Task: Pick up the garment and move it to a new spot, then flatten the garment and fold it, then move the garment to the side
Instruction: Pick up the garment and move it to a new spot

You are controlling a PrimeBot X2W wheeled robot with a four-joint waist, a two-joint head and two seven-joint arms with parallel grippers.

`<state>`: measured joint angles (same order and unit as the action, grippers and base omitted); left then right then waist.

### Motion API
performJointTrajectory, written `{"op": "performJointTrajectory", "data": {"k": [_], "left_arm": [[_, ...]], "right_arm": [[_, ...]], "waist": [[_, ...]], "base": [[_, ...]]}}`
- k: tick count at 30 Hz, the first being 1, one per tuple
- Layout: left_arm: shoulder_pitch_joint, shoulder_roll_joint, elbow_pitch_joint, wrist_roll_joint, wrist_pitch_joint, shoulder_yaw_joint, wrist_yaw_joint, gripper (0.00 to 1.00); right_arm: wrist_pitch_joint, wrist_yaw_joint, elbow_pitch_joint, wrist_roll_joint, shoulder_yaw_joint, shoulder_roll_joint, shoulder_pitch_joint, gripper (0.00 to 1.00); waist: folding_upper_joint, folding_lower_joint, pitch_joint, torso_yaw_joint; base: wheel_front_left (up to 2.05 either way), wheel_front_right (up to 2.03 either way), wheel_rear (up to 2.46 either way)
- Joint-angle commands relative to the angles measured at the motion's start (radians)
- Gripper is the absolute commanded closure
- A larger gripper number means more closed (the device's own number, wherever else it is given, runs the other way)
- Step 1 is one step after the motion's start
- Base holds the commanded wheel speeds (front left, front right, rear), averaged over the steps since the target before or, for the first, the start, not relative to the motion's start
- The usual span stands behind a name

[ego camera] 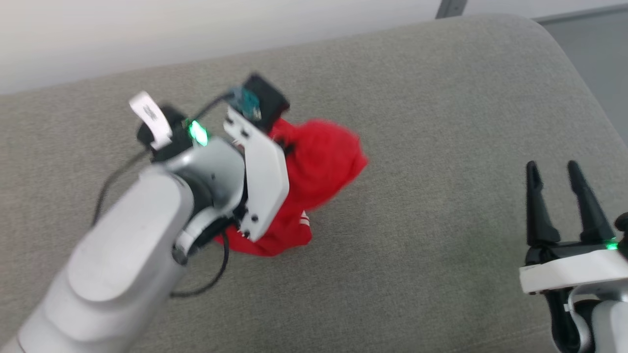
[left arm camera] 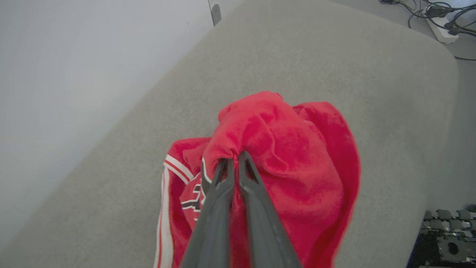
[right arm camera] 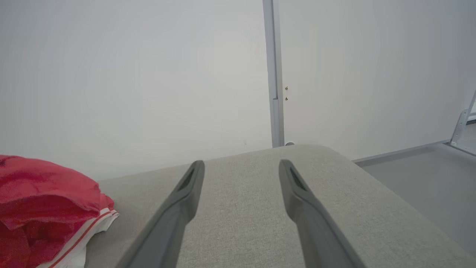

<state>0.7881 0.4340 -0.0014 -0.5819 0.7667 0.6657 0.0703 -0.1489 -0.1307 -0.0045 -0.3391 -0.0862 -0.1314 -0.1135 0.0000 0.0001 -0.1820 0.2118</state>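
Tightly, left pincer (left arm camera: 235, 158) pinches the fleecy red garment (left arm camera: 297, 149); right pincer (right arm camera: 241, 165) gapes empty.

The left arm (ego camera: 122, 255) reaches in from the lower left of the head view, its pale forearm slanting up toward the middle. Its wrist (ego camera: 211, 171) is bent and shows a lit green light. The left gripper (left arm camera: 235, 158) has its two dark fingers (left arm camera: 256, 201) pressed together, pinching a fold of the garment (left arm camera: 297, 149). The right gripper (ego camera: 552, 169) stands at the lower right, its fingers pointing up and held well apart, with a green light glowing at its base.
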Motion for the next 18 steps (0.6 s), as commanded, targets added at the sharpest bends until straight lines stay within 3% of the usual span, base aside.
{"op": "performJointTrajectory", "data": {"k": [1,8,16,17,18], "left_arm": [[-0.033,-0.003,0.031,-0.013,-0.001,0.010,-0.001,1.00],[-0.126,-0.039,0.257,-0.032,-0.026,0.079,0.018,1.00],[-0.124,-0.093,0.506,-0.021,-0.040,0.165,0.043,1.00],[-0.114,-0.098,0.520,-0.024,-0.047,0.170,0.047,0.90],[-0.103,-0.103,0.525,-0.032,-0.063,0.168,0.050,0.58]], "right_arm": [[-0.010,0.000,0.011,-0.009,0.011,0.006,0.000,0.00],[-0.039,0.000,0.061,-0.025,0.048,0.007,-0.026,0.00],[-0.056,0.000,0.093,-0.031,0.073,-0.004,-0.061,0.00],[-0.057,0.000,0.095,-0.032,0.076,-0.005,-0.063,0.00],[-0.058,0.000,0.096,-0.032,0.078,-0.008,-0.063,0.00]], "waist": [[0.0000,-0.0001,-0.013,0.018],[0.0000,-0.0001,-0.038,0.043],[0.0000,-0.0001,-0.046,0.041],[0.0000,-0.0001,-0.044,0.038],[0.0000,-0.0001,-0.040,0.035]], "base": [[0.00,0.00,0.00],[0.00,0.00,0.00],[0.00,0.00,0.00],[0.00,0.00,0.00],[0.00,0.00,0.00]]}}
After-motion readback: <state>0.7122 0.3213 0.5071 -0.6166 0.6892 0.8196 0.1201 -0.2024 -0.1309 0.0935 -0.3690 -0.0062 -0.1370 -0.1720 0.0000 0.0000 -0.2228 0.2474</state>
